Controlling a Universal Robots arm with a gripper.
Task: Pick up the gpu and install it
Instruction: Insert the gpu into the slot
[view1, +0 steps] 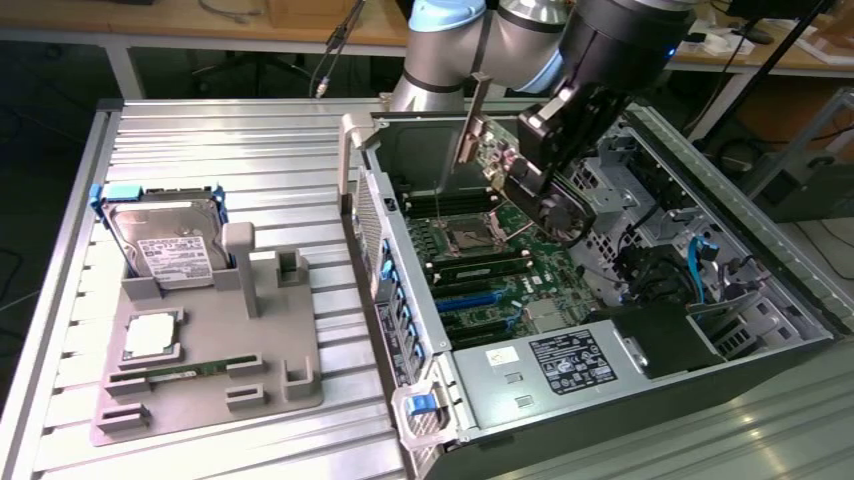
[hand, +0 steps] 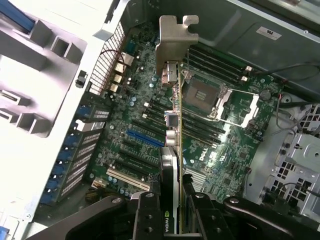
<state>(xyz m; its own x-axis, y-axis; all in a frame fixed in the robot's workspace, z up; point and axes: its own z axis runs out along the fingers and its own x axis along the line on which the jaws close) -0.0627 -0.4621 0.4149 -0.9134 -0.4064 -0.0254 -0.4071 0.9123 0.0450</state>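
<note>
The gpu (view1: 489, 150) hangs on edge in the air above the open computer case, its silver end bracket (view1: 469, 128) toward the case's rear wall. My gripper (view1: 521, 165) is shut on the card's far end. In the wrist view the gpu (hand: 172, 150) runs edge-on away from my gripper (hand: 172, 222), with the bracket (hand: 175, 42) at its far tip and the dark cooler beside the fingers (hand: 146, 217). Below it lies the green motherboard (hand: 230, 145) with its blue slot (hand: 145, 138) and black slots, a little to one side of the card's line.
The case's upright rear wall (view1: 363, 200) and drive cage (view1: 641, 190) flank the motherboard (view1: 487, 270). The power supply (view1: 567, 362) sits at the case's near end. On the exterior view's left, a grey fixture (view1: 254, 340) holds a hard drive (view1: 167, 245), a processor (view1: 150, 335) and a RAM stick (view1: 180, 372).
</note>
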